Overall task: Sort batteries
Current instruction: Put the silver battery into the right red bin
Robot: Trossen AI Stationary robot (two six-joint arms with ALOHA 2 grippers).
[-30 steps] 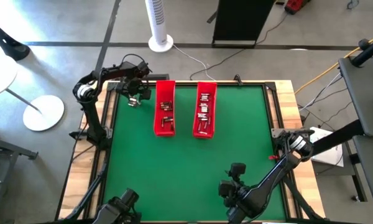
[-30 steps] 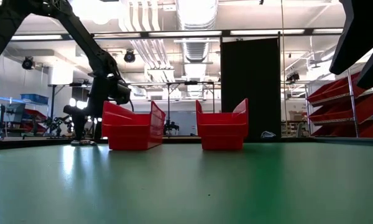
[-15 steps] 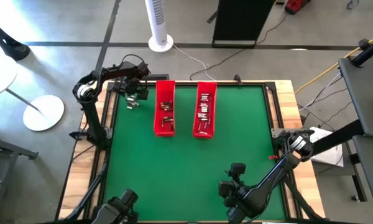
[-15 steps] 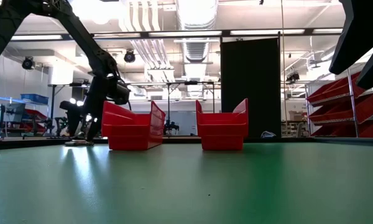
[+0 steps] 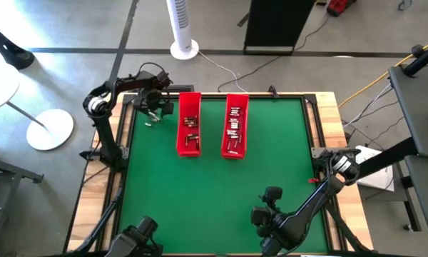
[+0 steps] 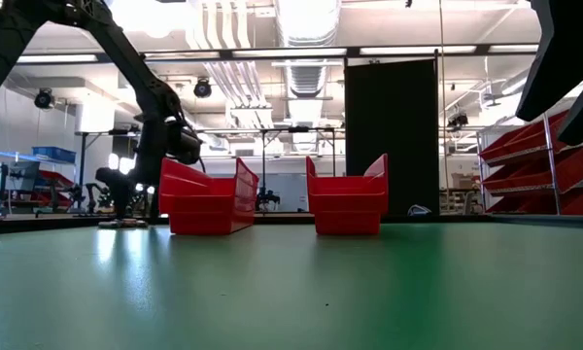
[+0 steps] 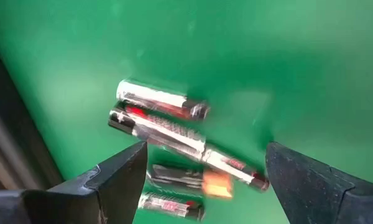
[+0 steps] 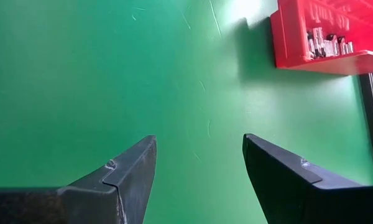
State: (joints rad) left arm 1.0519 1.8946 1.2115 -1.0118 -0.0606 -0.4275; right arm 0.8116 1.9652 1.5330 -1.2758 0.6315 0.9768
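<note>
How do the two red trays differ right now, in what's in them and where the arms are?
The left tray holds only a few batteries, scattered along it; the right tray holds more, packed in a denser line. The left gripper, open, hovers just outside the left tray over loose batteries on the green mat; no gripper is near the right tray, the right gripper waiting far off at the table's near edge. Both trays are red, long and lie parallel.

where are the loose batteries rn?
In the high view the loose batteries lie on the green mat near its far-left corner, just left of the left red tray, under the open left pincer.
</note>
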